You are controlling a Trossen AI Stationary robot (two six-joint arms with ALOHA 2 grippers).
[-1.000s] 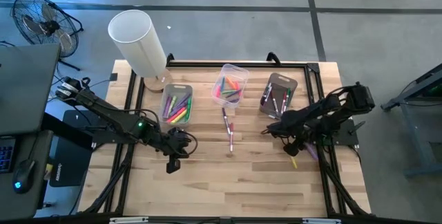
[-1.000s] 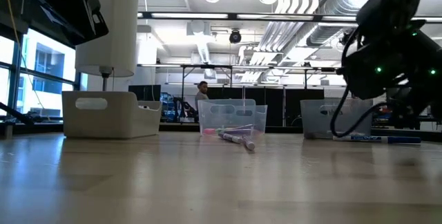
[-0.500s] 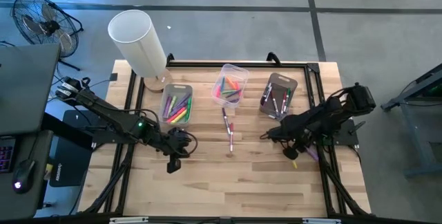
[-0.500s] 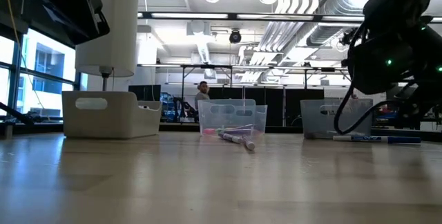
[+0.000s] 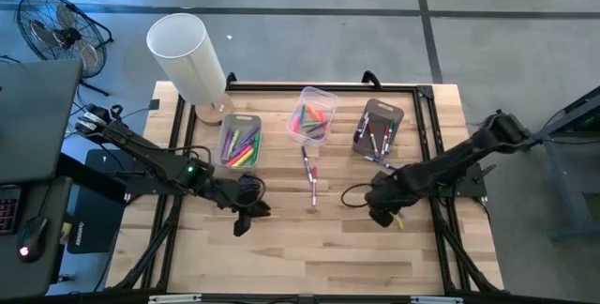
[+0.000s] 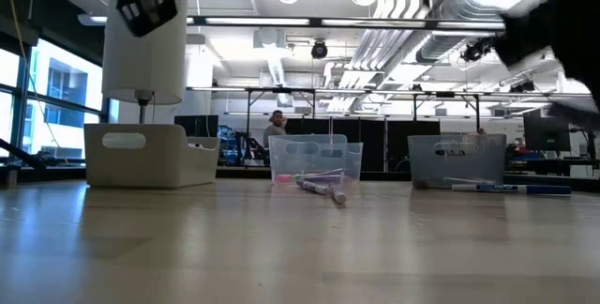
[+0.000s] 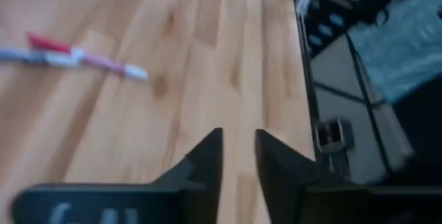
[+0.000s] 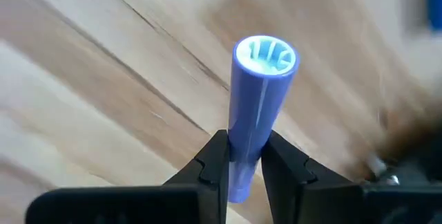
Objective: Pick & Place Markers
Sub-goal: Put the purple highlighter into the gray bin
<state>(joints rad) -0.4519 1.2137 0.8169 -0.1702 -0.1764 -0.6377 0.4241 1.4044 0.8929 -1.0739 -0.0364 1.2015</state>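
Clamped in the right gripper [image 8: 243, 156] at four o'clock, a purple marker [image 8: 257, 106], likely bin-bound; left gripper [image 7: 238, 156] narrow, empty, waiting at seven.

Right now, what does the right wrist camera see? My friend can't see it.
The right arm's two dark fingers pinch a blue-purple plastic marker that points at the camera. Behind it is the light wooden tabletop.

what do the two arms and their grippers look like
Both arms are dark, near-black jointed links with black cables looped along them. The left arm has a small green light near its wrist. The left gripper and right gripper each end in two flat, black, wedge-shaped fingers on a dark crossbar.
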